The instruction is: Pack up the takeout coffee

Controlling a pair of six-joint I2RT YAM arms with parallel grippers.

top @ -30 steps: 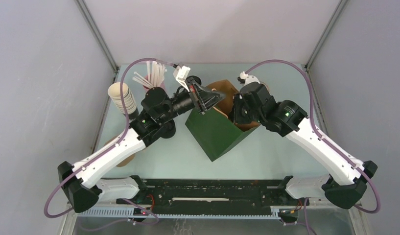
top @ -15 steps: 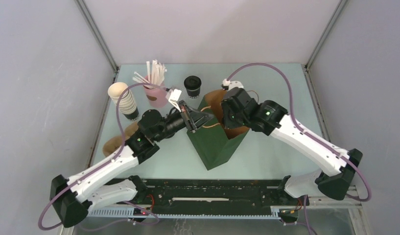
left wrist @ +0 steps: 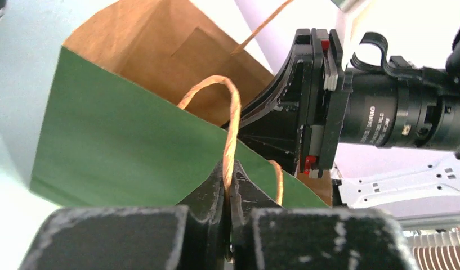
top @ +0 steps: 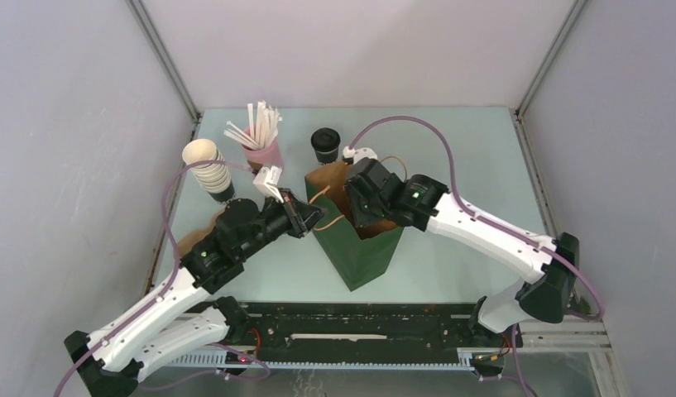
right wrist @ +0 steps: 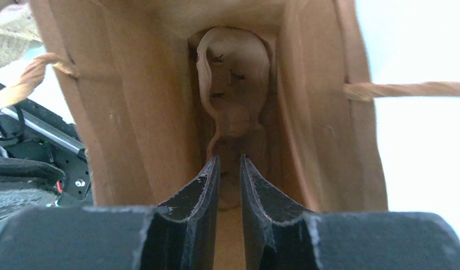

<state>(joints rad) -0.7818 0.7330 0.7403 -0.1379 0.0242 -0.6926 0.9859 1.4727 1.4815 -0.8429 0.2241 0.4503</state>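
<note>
Swung upright and dragged leftward: green bag [top: 359, 240], mouth open.
Pinching the twine handle [left wrist: 232, 129] with left fingers [left wrist: 208, 197]; probing inside with right fingers [right wrist: 199, 191], slightly parted, empty (takeout coffee [top: 325, 142] on the surface [top: 467, 141] behind, unpacked).

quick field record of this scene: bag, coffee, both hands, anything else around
bag: green, standing, mouth open
coffee: lidded, behind the bag, not packed yet
left hand: shut on the bag's handle
right hand: inside the bag's mouth, slightly open, empty
others: cup stack and pink cup, back left
</note>
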